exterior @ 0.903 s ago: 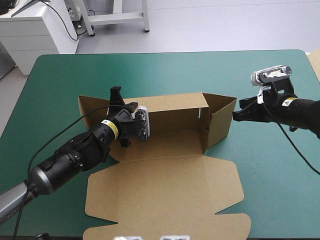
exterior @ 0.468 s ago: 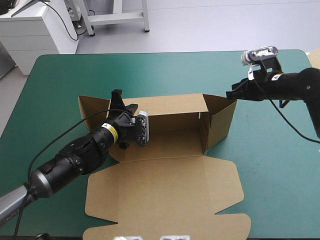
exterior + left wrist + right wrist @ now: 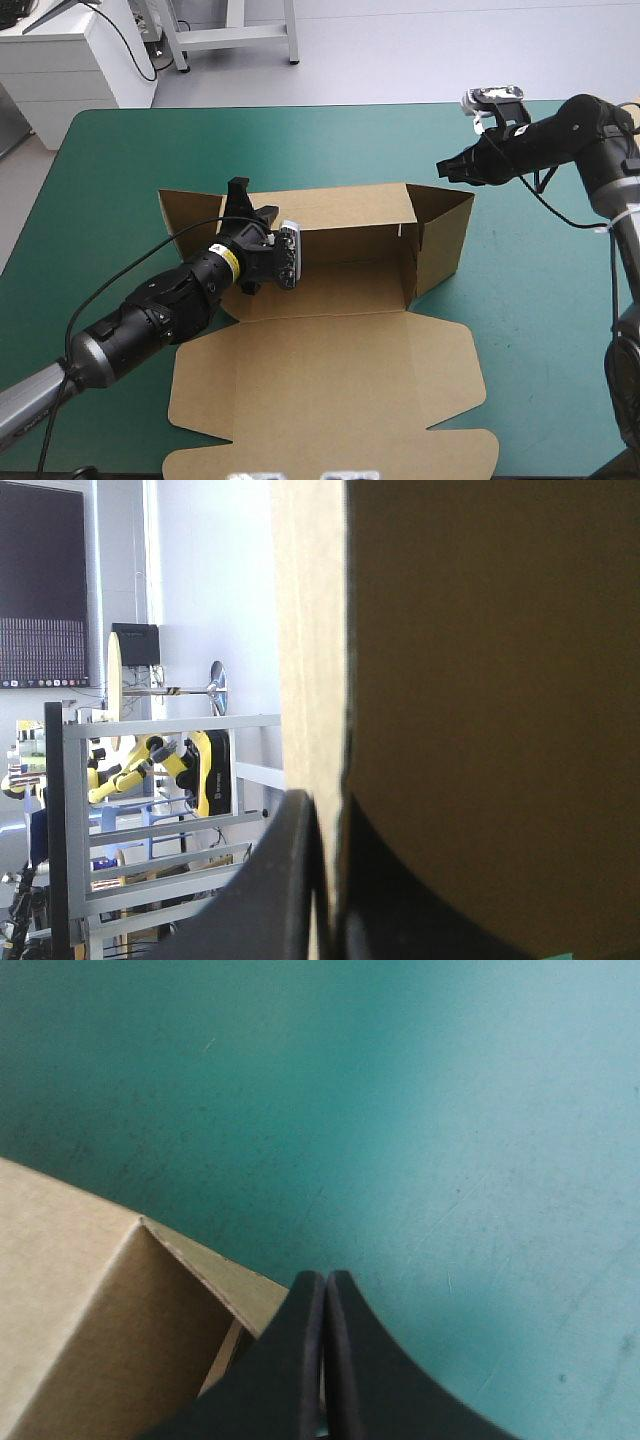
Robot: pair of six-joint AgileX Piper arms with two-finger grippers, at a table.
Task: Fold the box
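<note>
You had the left claw (image 3: pixel 239 193) clamped on the box (image 3: pixel 340 290) at centre-left and the right claw (image 3: pixel 445 167) pinched together, empty, at upper right, so the end flap (image 3: pixel 447 235) probably needed pushing inward next.

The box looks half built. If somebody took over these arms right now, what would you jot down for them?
The left gripper is shut on the box, at its back wall near the left end.
The right gripper is shut and empty, hovering above the box's far right corner.
The box sits mid-table on the teal-green cover.
Done: back wall and right end wall stand up.
Left: the lid lies flat toward the near edge; the left end probably still needs forming and tucking.
</note>
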